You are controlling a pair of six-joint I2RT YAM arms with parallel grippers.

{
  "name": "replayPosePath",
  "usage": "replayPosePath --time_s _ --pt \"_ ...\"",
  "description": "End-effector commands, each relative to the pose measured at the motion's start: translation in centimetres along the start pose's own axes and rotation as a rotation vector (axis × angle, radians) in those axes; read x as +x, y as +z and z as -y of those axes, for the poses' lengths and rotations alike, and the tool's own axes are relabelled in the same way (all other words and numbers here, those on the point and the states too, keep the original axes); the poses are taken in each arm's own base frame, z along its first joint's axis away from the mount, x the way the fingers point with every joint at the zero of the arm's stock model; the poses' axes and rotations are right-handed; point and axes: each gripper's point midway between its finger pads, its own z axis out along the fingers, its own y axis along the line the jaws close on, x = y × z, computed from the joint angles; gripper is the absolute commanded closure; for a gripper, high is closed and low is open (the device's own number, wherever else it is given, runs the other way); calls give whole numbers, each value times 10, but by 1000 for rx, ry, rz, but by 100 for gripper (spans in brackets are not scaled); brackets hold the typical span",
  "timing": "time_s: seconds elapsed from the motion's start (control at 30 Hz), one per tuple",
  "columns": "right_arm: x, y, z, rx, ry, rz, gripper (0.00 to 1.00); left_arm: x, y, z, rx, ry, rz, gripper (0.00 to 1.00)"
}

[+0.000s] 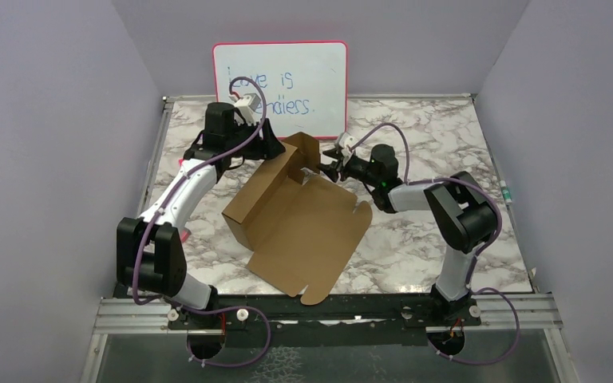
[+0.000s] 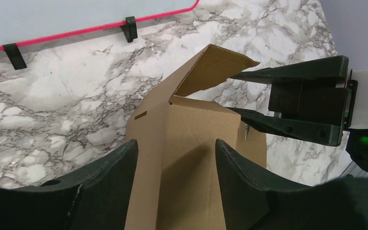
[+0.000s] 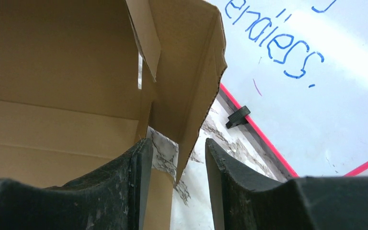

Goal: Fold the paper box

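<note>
Paper box [image 1: 303, 223] ~half done: wall [image 2: 191, 143] btwn parted left gripper [image 2: 175, 151] jaws up; flap [image 3: 191, 72] btwn parted right gripper [image 3: 177, 146] jaws; rest flat.

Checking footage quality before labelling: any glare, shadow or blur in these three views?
Top external: even light, sharp, whiteboard writing readable. Left wrist: box sharp, with a shadow on the panel between the dark fingers of the left gripper. Right wrist: whiteboard washed out in a bright patch at right; fingers of the right gripper dark against it.
</note>
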Motion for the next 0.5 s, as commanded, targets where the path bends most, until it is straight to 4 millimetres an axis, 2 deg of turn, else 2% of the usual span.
replayPosePath --time_s 0.0,0.23,0.33,0.47 --pt "-17 13 9 3 6 67 52 5 4 9 75 -26 -16 38" --pt "-16 21 19 43 26 87 62 12 9 8 87 -45 -36 38" --pt "-13 24 17 24 26 71 74 15 11 8 90 -52 -44 38" --pt "-17 15 9 23 27 76 90 15 11 5 79 -58 -43 41"
